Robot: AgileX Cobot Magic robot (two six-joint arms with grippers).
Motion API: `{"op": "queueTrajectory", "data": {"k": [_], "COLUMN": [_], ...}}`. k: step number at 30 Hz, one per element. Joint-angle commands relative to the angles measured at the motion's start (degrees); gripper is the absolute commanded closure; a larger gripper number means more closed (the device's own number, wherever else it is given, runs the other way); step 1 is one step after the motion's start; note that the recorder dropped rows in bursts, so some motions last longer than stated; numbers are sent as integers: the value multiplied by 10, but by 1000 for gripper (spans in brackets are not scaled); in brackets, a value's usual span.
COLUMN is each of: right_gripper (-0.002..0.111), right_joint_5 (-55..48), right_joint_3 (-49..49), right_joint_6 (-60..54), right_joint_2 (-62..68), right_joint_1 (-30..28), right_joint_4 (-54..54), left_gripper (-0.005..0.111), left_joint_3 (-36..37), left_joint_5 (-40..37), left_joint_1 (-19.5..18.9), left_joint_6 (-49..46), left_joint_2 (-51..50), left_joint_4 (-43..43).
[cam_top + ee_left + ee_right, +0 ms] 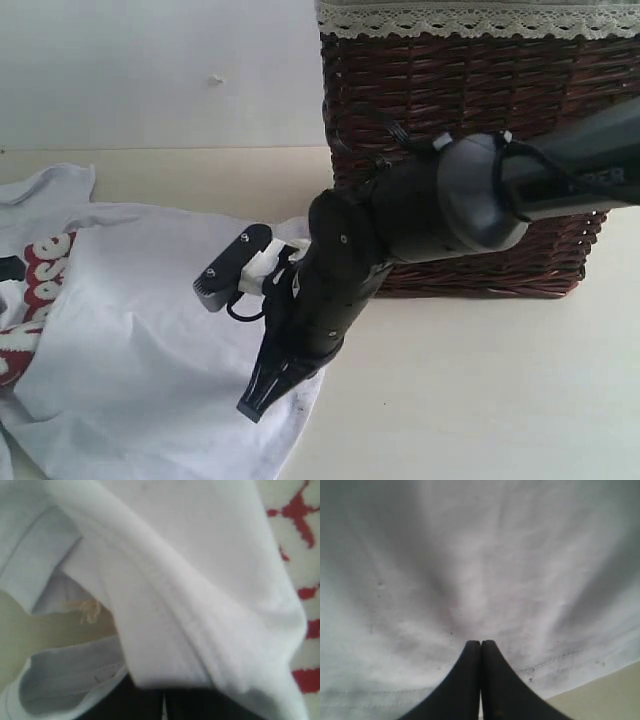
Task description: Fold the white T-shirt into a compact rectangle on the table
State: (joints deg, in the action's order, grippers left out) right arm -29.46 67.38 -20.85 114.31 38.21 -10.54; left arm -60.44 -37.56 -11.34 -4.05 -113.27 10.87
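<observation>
The white T-shirt (150, 340) lies spread on the table (480, 390) at the left, its red fuzzy letters (40, 275) near the left edge. My right gripper (255, 405) reaches across onto the shirt's lower right part. Its jaws are shut, with nothing between them, and the tips (480, 643) rest on the cloth (480, 555) just inside a stitched hem. In the left wrist view a thick fold of the shirt (190, 590) rises straight out of my left gripper (162, 692), which is shut on it. Red letters (300, 520) show beyond the fold.
A dark brown wicker basket (460, 90) with cream lace trim stands at the back right, close behind my right arm (450, 200). A white wall runs behind the table. Bare table (615, 692) shows beside the hem, and bare table (20, 640) lies under the lifted fold.
</observation>
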Motion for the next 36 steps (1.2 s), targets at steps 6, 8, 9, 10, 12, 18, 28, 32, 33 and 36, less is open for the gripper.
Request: {"op": "queueTrajectory", "data": {"k": [6, 8, 9, 10, 12, 18, 28, 32, 33, 36], "right_gripper": [108, 108, 108, 108, 108, 108, 108, 108, 108, 108], "right_joint_5": [-21, -30, -35, -37, -40, -27, -36, -26, -23, -21], "right_joint_3": [5, 5, 5, 5, 4, 4, 10, 10, 10, 10], "right_joint_6": [0, 1, 5, 7, 8, 10, 51, 69, 67, 66], "right_joint_2": [29, 34, 37, 41, 48, 56, 56, 50, 35, -14], "right_joint_1": [-2, -2, -2, -2, -2, -2, -2, -2, -2, -2], "right_joint_4": [16, 26, 28, 34, 37, 53, 119, 130, 124, 121], "left_gripper": [107, 107, 107, 107, 107, 107, 107, 107, 107, 107], "left_joint_3": [-20, -20, -20, -20, -23, -48, -106, -109, -102, -51], "left_joint_5": [-97, -123, -133, -141, -147, -145, -135, -71, -55, -33], "left_joint_1": [-2, -6, -11, -18, -36, -68, -78, -66, -51, -28], "left_joint_6": [83, 129, 163, 199, 243, 238, 232, 139, 88, 82], "left_joint_2": [-59, -59, -59, -59, -59, -59, -49, -13, 14, 67], "left_joint_4": [-167, -236, -276, -315, -354, -339, -357, -224, -159, -150]}}
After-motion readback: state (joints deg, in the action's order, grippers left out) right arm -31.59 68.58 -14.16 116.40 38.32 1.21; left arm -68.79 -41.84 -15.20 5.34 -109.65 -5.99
